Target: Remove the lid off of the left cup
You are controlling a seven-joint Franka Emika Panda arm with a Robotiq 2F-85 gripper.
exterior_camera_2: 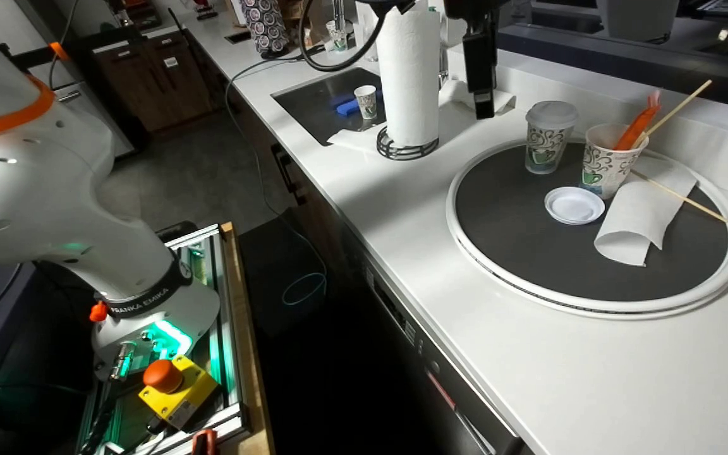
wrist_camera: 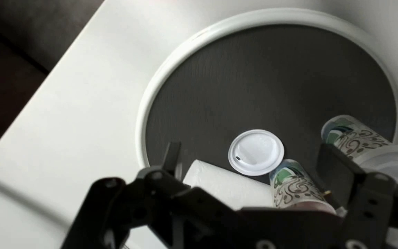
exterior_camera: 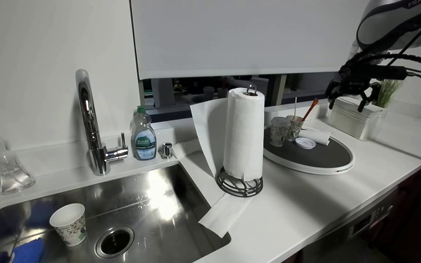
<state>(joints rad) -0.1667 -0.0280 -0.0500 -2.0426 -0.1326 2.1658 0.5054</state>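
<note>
Tool [exterior_camera: 346,107] is hanging wide and empty above the table [exterior_camera_2: 591,379], so this is probably just the lining-up step, while the left cup [exterior_camera_2: 542,150] is standing upright on the round tray [exterior_camera_2: 528,253], lid [exterior_camera_2: 552,114] on, and the next move's likely calling for pinching that lid.
</note>
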